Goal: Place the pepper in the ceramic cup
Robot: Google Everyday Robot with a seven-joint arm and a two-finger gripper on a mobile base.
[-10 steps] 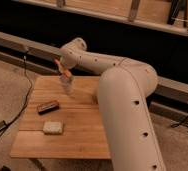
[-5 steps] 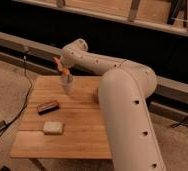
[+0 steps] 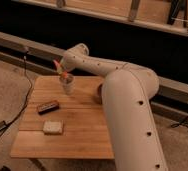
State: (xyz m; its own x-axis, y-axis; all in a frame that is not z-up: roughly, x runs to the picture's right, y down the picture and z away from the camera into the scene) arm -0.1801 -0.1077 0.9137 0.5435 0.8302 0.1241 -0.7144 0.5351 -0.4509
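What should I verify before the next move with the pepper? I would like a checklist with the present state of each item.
1. Gripper shut on pepper: ok.
2. Pepper over the cup mouth: ok.
3. Cup upright on table: ok.
4. Pepper tip inside cup: cannot tell.
5. Dark block and pale block apart from cup: ok.

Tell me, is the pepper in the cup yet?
Almost. Done: the pepper is up off the table. In hand: the gripper is shut on it, right above the cup. Left: lower the pepper in and let go.
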